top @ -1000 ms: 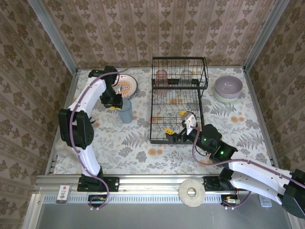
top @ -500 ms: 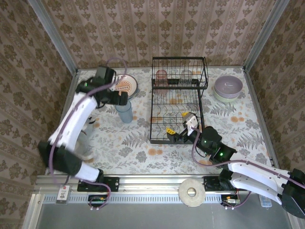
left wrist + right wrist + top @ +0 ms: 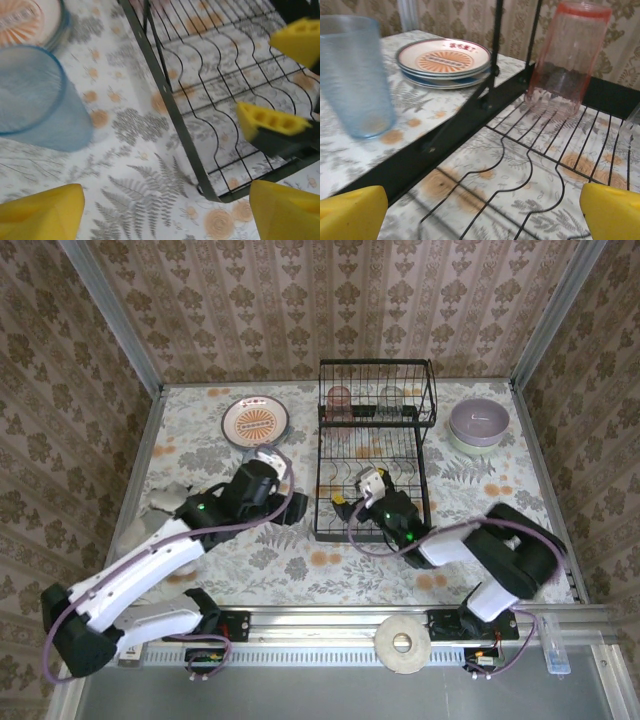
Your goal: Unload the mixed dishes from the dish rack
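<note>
The black wire dish rack [image 3: 375, 445] stands at the table's middle back. A pinkish and a clear glass tumbler [image 3: 340, 400] stand at its far end; the pinkish one [image 3: 568, 60] is upside down on the wires ahead of my right gripper [image 3: 482, 215]. That gripper [image 3: 358, 490] is open and empty, low inside the rack's near left part. My left gripper [image 3: 297, 508] hovers open and empty over the table by the rack's near left corner [image 3: 207, 187]. A blue tumbler [image 3: 30, 100] stands upright on the table next to stacked plates [image 3: 255, 421], the top one with an orange centre.
A lilac bowl [image 3: 478, 420] sits nested in a cream-green bowl at the back right. The right gripper's yellow fingertips [image 3: 272, 120] show inside the rack in the left wrist view. Patterned walls close the table on three sides.
My left gripper opened, left the blue tumbler standing beside the plates, and swung back toward the near side. The right gripper moved leftward and deeper into the rack.
</note>
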